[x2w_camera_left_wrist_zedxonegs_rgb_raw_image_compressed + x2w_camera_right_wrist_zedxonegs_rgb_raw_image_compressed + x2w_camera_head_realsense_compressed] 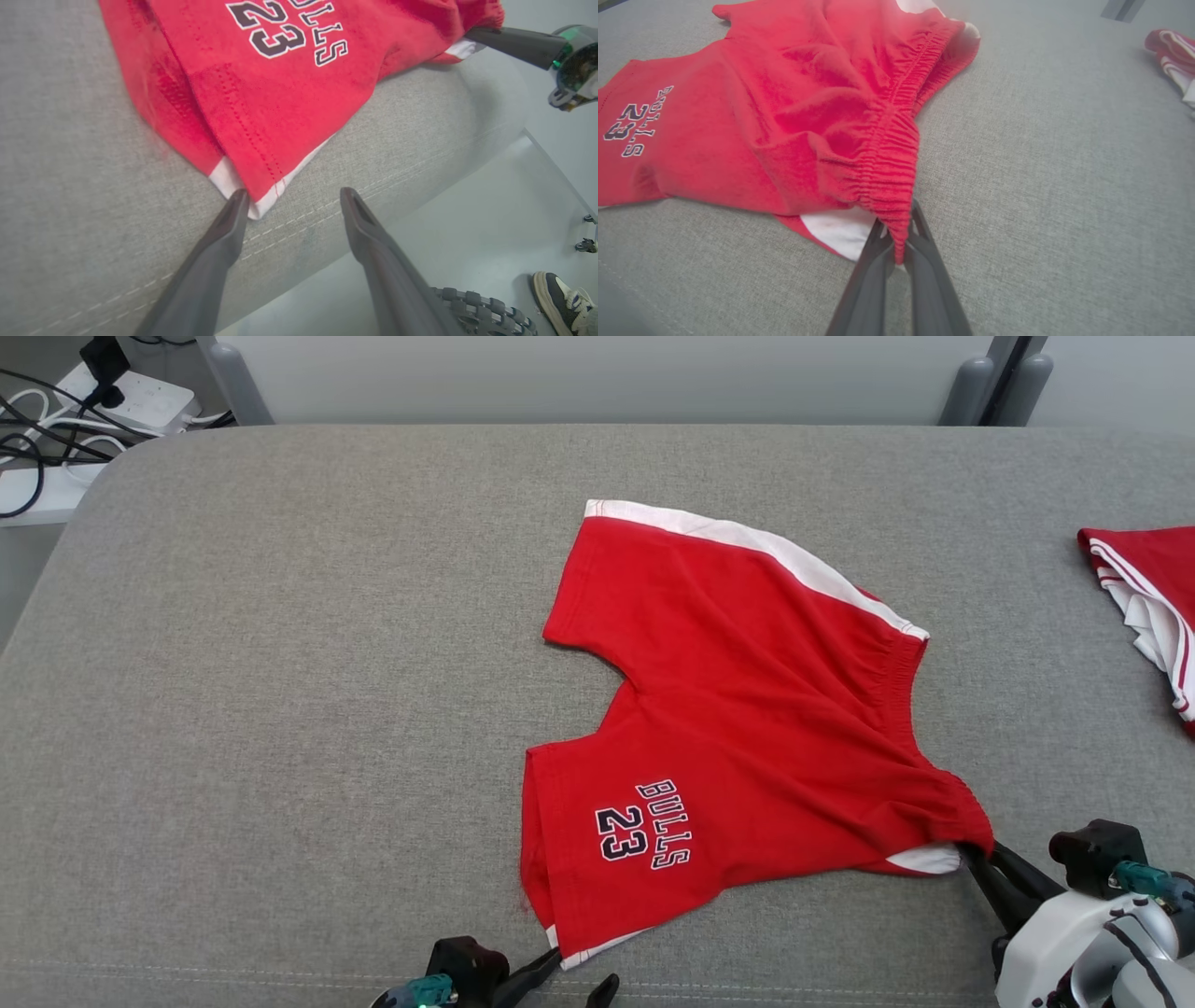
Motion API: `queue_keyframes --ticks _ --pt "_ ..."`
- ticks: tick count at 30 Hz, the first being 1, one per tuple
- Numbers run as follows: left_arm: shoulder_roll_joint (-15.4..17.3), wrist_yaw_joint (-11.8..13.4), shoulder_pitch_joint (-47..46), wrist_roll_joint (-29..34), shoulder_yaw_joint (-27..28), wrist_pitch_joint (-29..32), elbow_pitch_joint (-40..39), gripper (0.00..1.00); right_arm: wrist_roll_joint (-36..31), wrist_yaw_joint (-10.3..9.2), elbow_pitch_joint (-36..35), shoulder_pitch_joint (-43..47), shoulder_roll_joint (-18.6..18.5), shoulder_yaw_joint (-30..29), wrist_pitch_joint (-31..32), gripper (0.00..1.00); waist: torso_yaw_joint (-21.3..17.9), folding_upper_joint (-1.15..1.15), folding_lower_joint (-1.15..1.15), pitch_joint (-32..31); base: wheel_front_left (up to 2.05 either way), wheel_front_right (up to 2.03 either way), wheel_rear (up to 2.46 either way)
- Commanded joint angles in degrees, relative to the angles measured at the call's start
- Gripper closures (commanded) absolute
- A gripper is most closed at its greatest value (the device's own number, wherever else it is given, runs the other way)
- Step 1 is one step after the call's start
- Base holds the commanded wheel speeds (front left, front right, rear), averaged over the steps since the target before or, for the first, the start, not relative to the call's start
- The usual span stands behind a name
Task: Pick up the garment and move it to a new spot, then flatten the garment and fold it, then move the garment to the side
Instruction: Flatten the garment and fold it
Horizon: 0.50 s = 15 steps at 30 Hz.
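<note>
The garment is a pair of red shorts with white side stripes and "BULLS 23" printed on one leg, spread on the grey padded table. My right gripper is shut on the near corner of the elastic waistband, and the cloth near it lies slack. My left gripper stands open at the table's front edge. In the left wrist view only the left of its fingertips is at the white hem corner of the shorts, with nothing held between them.
A second red and white garment lies at the table's right edge. Cables and a power strip sit beyond the back left corner. A person's shoe stands on the floor beside the robot's wheel.
</note>
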Motion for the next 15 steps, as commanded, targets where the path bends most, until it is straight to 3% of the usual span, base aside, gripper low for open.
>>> queue_keyframes --ticks 1,6,7,9,11,12,15 --pt "0.31 0.00 -2.25 -0.16 1.26 -0.52 -0.69 0.00 0.28 0.08 -1.10 -0.70 -1.57 0.65 -0.78 1.00 -0.10 0.00 0.00 0.07 0.00 0.00 0.00" --pt "0.07 0.00 -2.87 -0.31 0.95 -0.52 -0.71 0.00 0.36 0.08 -1.12 -0.91 -1.65 0.63 -0.78 1.00 -0.32 0.00 0.00 0.52 0.00 0.00 0.00" --pt "0.10 0.00 -3.00 -0.44 0.72 -0.52 -0.70 0.04 0.37 0.08 -1.14 -1.01 -1.61 0.65 -0.78 1.00 -0.39 0.00 0.00 0.64 0.00 0.00 0.00" --pt "0.20 0.00 -3.34 -0.72 0.31 -0.52 -0.74 0.44 0.37 0.08 -1.20 -1.28 -1.59 0.75 -0.78 1.00 -0.49 0.00 0.00 0.87 0.00 0.00 0.00" --pt "0.31 0.00 -3.86 -1.23 0.29 -0.52 -0.93 0.75 0.42 0.08 -1.25 -1.57 -1.57 0.93 -0.78 1.00 -0.54 0.00 0.00 1.04 0.00 0.00 0.00" --pt "0.42 0.00 -4.14 -1.50 0.36 -0.52 -1.01 0.98 0.46 0.08 -1.25 -1.71 -1.54 1.04 -0.78 1.00 -0.60 0.00 0.00 1.09 0.00 0.00 0.00" --pt "1.17 0.00 -5.10 -1.80 -0.51 -0.52 -1.15 1.00 0.71 0.08 -1.07 -2.08 -1.66 1.59 -0.78 1.00 -0.75 0.00 0.00 1.12 0.00 0.00 0.00"
